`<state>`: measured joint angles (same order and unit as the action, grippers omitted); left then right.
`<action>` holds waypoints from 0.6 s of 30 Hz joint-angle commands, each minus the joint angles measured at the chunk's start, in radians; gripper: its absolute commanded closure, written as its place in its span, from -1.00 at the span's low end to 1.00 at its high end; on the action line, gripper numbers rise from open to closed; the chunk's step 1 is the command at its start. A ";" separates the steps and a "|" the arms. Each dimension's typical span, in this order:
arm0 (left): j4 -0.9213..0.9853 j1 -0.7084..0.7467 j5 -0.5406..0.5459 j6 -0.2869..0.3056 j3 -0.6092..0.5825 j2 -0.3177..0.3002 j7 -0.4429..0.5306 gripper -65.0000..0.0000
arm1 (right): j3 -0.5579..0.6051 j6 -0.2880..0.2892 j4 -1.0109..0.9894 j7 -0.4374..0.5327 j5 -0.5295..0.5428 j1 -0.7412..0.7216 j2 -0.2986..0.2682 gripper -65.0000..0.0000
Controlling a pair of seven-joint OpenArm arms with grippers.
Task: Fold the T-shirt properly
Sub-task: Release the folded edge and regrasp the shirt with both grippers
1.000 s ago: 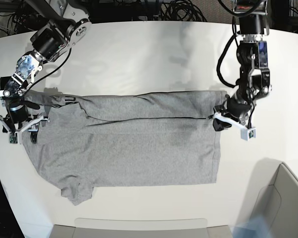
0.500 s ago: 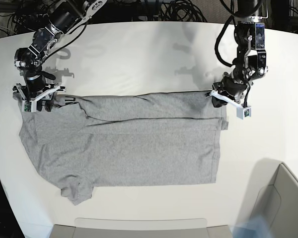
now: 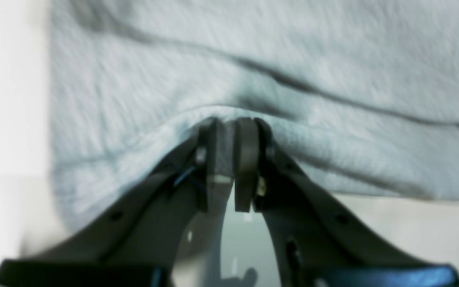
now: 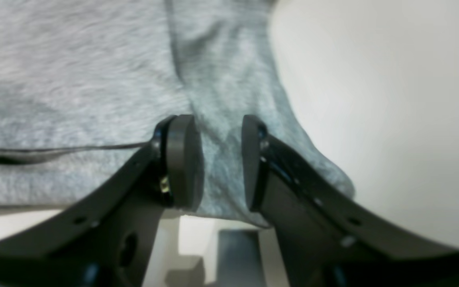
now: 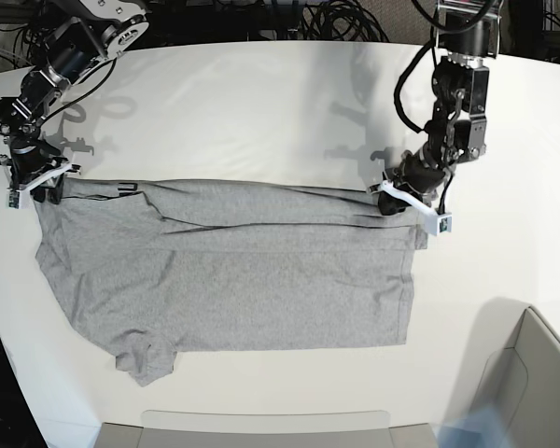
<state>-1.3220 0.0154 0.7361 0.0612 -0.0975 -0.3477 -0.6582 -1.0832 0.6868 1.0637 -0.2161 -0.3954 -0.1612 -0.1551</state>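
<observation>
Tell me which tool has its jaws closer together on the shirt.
The left tool: its jaws are slightly apart at the T-shirt edge. The right tool shows a wider cloth-filled gap.

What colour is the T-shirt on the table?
Heather grey T-shirt, plain; clearest in the base view.

**Left gripper part open at the shirt's edge**

The left gripper rises from the bottom of the frame, its two dark fingers nearly together at frame centre, with grey cloth showing between them. The T-shirt fills the upper frame, its edge arching up over the fingertips. Long creases run diagonally across the fabric. The pale table shows at left and lower right.
</observation>
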 commanded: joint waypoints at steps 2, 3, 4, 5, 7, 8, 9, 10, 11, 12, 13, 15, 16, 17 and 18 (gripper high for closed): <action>0.054 0.007 -0.063 -0.065 0.005 -0.044 -0.058 0.70 | -0.007 0.011 -0.017 -0.019 -0.027 -0.021 -0.048 0.42; 0.057 0.007 -0.060 -0.065 0.005 -0.050 -0.058 0.70 | -0.007 0.011 -0.021 -0.019 -0.027 -0.021 -0.057 0.42; 0.052 0.008 -0.059 -0.065 0.005 -0.052 -0.058 0.70 | -0.007 0.011 -0.018 -0.019 -0.027 -0.021 -0.059 0.42; 0.039 0.010 -0.060 -0.065 0.005 -0.052 -0.065 0.70 | -0.007 0.011 -0.013 -0.019 -0.027 -0.018 -0.059 0.42; 0.016 0.031 -0.059 -0.065 0.005 -0.052 -0.067 0.70 | -0.005 0.011 0.003 -0.019 -0.027 -0.018 -0.059 0.42; 0.011 0.048 -0.059 -0.065 0.005 -0.050 -0.067 0.70 | -0.005 0.011 0.010 -0.019 -0.027 -0.016 -0.057 0.42; 0.011 0.061 -0.059 -0.065 0.005 -0.049 -0.067 0.70 | -0.007 0.011 0.011 -0.019 -0.027 -0.016 -0.057 0.42; 0.011 0.067 -0.060 -0.065 0.005 -0.049 -0.067 0.70 | -0.007 0.011 0.011 -0.019 -0.027 -0.016 -0.057 0.42; 0.011 0.073 -0.060 -0.065 0.005 -0.049 -0.067 0.70 | -0.007 0.011 0.011 -0.019 -0.027 -0.016 -0.057 0.42; 0.003 0.074 -0.057 -0.065 0.005 -0.049 -0.067 0.70 | -0.007 0.011 0.014 -0.019 -0.027 -0.016 -0.057 0.42; -0.023 0.087 -0.057 -0.065 0.005 -0.049 -0.067 0.70 | -0.008 0.011 0.029 -0.019 -0.026 -0.016 -0.057 0.42; -0.115 0.137 -0.056 -0.070 0.006 -0.052 -0.067 0.70 | -0.016 0.011 0.082 -0.019 -0.018 -0.007 -0.042 0.42; -0.182 0.160 -0.056 -0.070 0.006 -0.052 -0.067 0.70 | -0.022 0.011 0.117 -0.018 -0.017 -0.004 -0.024 0.42; -0.248 0.179 -0.057 -0.071 0.006 -0.052 -0.067 0.70 | -0.024 0.011 0.158 -0.016 -0.009 -0.004 -0.005 0.42; -0.294 0.189 -0.057 -0.071 0.006 -0.052 -0.067 0.70 | -0.018 0.011 0.197 -0.018 0.002 -0.004 0.010 0.42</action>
<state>-1.6035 0.2073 0.6739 -0.0101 -0.0906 -0.3935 -0.7177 -1.1076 0.6872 1.2404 -0.2653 -0.4160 -0.1452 -0.1310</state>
